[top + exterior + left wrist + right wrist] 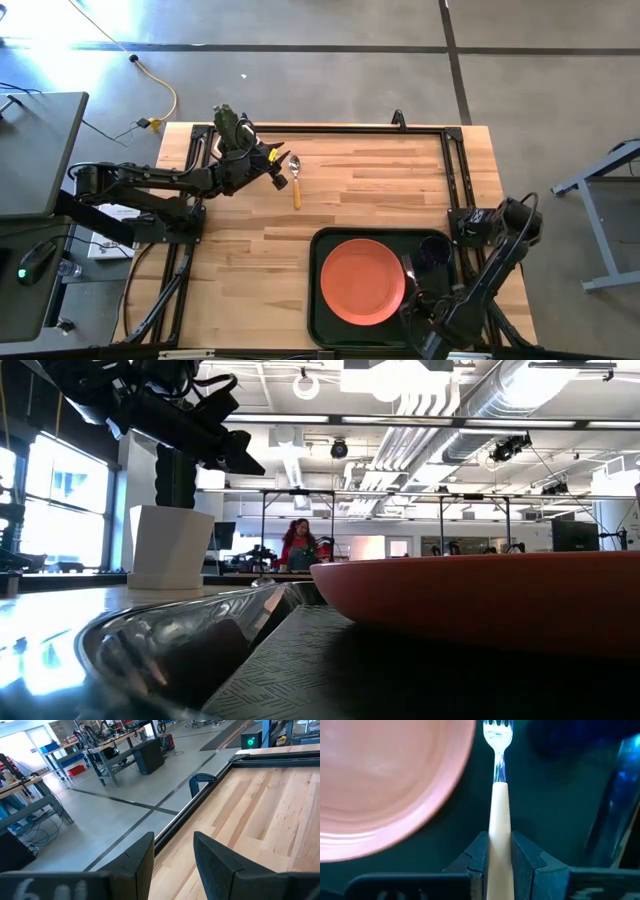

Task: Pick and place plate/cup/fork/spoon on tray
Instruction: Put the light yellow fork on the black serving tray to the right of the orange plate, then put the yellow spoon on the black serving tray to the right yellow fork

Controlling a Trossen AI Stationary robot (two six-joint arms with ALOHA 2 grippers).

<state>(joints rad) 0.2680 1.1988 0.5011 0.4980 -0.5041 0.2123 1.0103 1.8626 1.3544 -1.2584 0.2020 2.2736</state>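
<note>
dark green tray (325, 322) on the bench (380, 190) carries the plate (362, 282), the right tool (498, 851) clamped on the fork (499, 785) handle beside it, raised above the tray; left tool (172, 862) parted near the spoon (295, 176).

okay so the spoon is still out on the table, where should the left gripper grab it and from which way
Grip the spoon at mid-handle, coming straight down with the fingers across it. It lies flat on the table, bowl toward the far edge, handle toward the tray; the handle is straight and narrow, with bare wood on both sides. The left gripper sits beside the bowl, open.
</note>
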